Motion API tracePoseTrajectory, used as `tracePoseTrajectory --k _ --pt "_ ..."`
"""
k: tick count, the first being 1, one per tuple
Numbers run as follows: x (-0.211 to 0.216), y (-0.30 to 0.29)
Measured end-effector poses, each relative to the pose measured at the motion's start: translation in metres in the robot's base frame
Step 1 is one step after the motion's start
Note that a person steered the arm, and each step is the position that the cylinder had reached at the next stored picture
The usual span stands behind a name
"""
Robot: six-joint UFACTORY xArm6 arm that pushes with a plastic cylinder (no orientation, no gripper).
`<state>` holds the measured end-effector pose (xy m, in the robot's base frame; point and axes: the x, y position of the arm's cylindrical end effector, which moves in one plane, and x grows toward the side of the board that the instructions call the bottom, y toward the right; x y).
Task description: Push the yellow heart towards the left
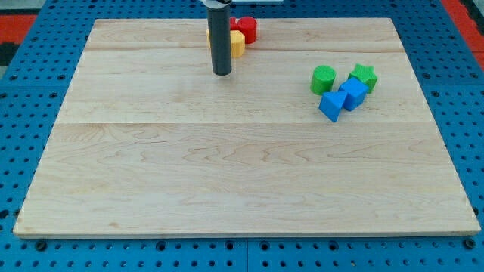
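Observation:
A yellow block (237, 44), likely the yellow heart, sits near the view's top centre of the wooden board (242, 151); the rod hides its left part, so its shape is not clear. A red block (246, 29) touches it just above and to the right. My tip (221, 72) rests on the board just below and to the left of the yellow block, with the dark rod rising in front of it.
A cluster lies at the view's upper right: a green cylinder (323, 78), a green star-like block (364, 76), a blue cube (352, 93) and a blue triangular block (330, 106). A blue pegboard surrounds the board.

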<state>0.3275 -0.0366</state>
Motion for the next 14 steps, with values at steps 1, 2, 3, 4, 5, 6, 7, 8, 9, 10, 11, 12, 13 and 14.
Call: tracePoseTrajectory --k 1,2,3,4,5,6,7,8,9,10,11,12,13,14 --pt "-0.008 0.029" --pt "-0.044 0.09" --pt "-0.082 0.094" --pt "-0.086 0.032" --pt "-0.072 -0.016" --pt "-0.065 0.008" --pt "-0.068 0.017" --pt "-0.093 -0.018" --pt "-0.088 -0.071" --pt "-0.069 -0.075" --pt "-0.051 -0.051" --pt "-0.05 -0.087" --pt "-0.073 -0.144" --pt "-0.095 -0.134"
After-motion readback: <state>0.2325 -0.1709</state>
